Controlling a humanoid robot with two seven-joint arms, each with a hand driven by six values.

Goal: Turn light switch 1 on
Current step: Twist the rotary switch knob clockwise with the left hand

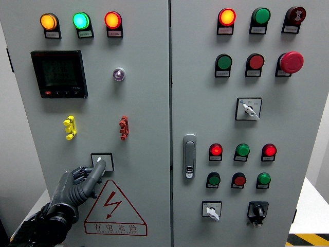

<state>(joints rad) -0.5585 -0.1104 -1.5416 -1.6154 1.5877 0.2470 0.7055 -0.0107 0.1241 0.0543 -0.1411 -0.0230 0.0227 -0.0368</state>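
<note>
Switch [101,160] on grey cabinet door [144,128]: my left hand [82,182] touches its knob with one extended fingertip [99,165], other fingers curled.

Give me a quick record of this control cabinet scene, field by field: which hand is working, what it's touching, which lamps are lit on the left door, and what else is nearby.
active hand: left hand, arm entering from lower left
contact: fingertip on the rotary switch on the left door
right hand: not in view
top lamps, left door: orange lamp, green lamp and red lamp, all lit
below the switch: warning triangle
above left: digital meter, display dark
</note>
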